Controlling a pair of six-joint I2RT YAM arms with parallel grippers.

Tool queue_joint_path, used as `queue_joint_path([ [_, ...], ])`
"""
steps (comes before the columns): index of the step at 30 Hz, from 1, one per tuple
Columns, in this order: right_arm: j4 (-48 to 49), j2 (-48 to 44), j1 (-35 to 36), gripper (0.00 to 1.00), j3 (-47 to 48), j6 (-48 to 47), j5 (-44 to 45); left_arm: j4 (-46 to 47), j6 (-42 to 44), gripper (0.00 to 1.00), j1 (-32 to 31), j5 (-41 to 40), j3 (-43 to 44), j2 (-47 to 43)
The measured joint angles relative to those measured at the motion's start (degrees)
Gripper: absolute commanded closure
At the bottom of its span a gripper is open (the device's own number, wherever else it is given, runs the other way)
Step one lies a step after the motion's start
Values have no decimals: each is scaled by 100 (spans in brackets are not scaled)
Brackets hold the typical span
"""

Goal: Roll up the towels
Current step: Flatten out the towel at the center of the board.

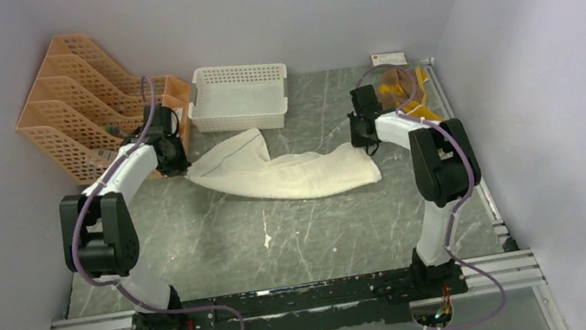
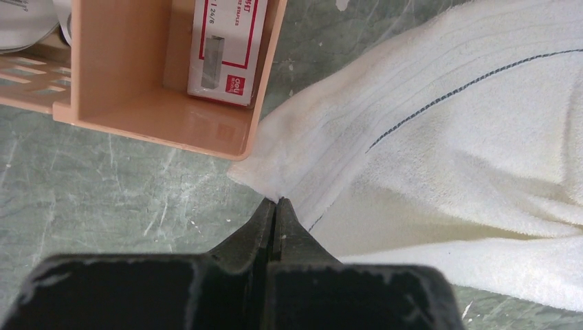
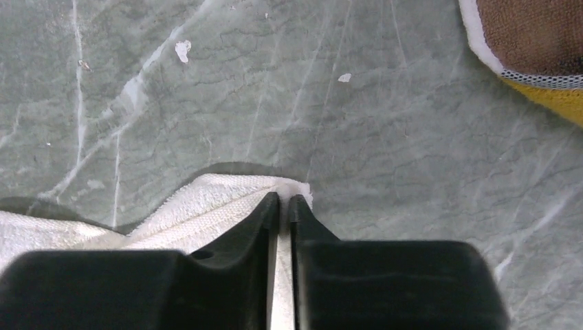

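While inside left hand (image 2: 277, 201) and right hand (image 3: 284, 199), cream towel (image 1: 300, 174) corners hidden

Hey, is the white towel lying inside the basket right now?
No, the cream-white towel lies stretched out on the table, in front of the white lattice basket.

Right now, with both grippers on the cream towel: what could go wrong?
1. The left gripper and right gripper pinch the cream towel only at its corners; a pull may slip one free.
2. The orange file rack sits beside the left gripper; lifting could bump it.
3. The brown-and-yellow towel lies near the right gripper and might get dragged.
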Motion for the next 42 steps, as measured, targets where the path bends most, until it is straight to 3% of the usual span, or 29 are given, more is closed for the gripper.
queue_joint_path([
  [14,-188,-420,-76,100,129,70,-94,-382,136,93,0,-9,595,177],
  [27,326,-3882,-79,100,431,367,702,-774,566,93,0,238,3082,229],
  [31,376,-4579,-81,100,426,385,483,-857,564,93,-15,518,2981,-411],
  [42,15,-6961,-87,100,-479,208,-920,-1117,109,93,-15,1049,1720,-4146],
])
